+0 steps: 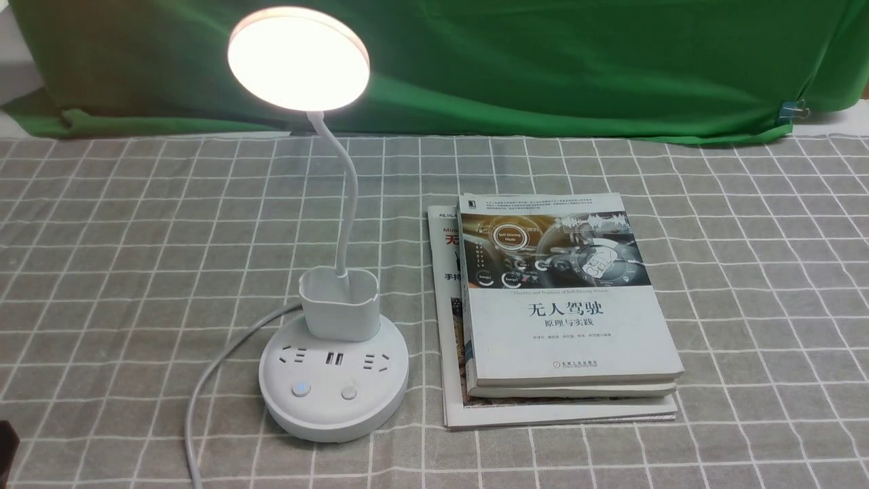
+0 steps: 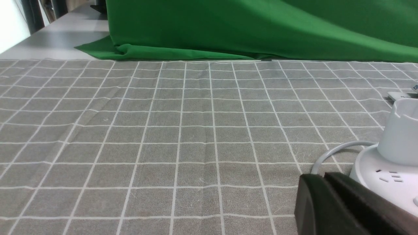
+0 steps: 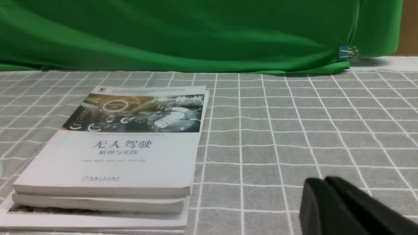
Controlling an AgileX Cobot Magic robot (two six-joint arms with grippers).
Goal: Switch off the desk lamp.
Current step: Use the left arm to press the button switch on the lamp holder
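White plastic disc-headed desk lamp [image 1: 339,305], lit; left gripper [image 2: 321,182], right gripper [image 3: 325,186] clenched, empty. Hazard: adjacent buttons [image 1: 301,389] invite a wrong press.

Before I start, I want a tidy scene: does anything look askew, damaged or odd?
Nothing damaged or spilled. The lamp stands upright and lit. Only the books are stacked unevenly: the bottom one sticks out toward the lamp.
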